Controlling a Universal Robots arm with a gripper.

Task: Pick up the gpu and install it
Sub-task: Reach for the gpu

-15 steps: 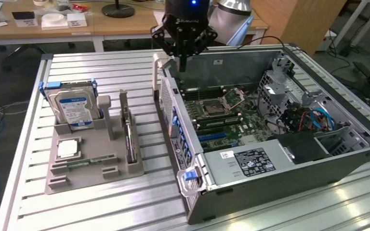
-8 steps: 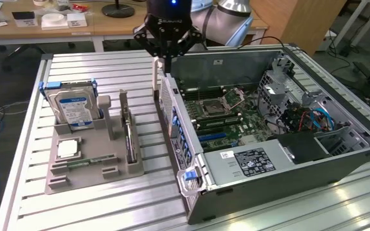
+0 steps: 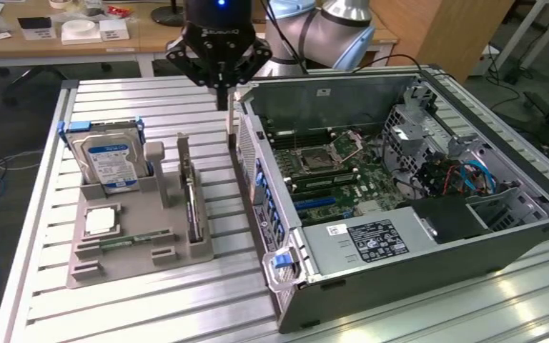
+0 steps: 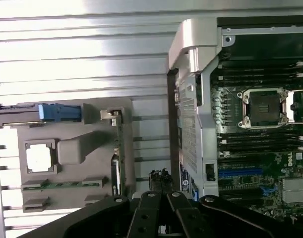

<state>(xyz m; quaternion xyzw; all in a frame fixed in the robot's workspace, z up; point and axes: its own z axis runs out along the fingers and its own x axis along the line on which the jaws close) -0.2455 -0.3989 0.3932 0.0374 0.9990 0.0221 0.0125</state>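
Observation:
The gpu point(image 3: 191, 196) stands on edge in a slot of the grey holder tray point(image 3: 131, 266), a thin dark card with its silver bracket end pointing up. In the wrist view the gpu point(image 4: 117, 163) appears edge-on in the tray point(image 4: 91, 168). My black gripper point(image 3: 222, 86) hangs above the slatted table, between the tray and the rear wall of the open computer case point(image 3: 503, 246). Its fingers meet at a point with nothing between them. In the wrist view the gripper point(image 4: 160, 181) sits over the gap beside the case wall, apart from the gpu.
The tray also holds a hard drive point(image 3: 111, 163) with a blue-white label, a square processor chip point(image 3: 100, 220) and a green memory stick point(image 3: 131, 239). Inside the case lies the motherboard with a blue slot point(image 3: 317, 202). A desk with boxes stands behind.

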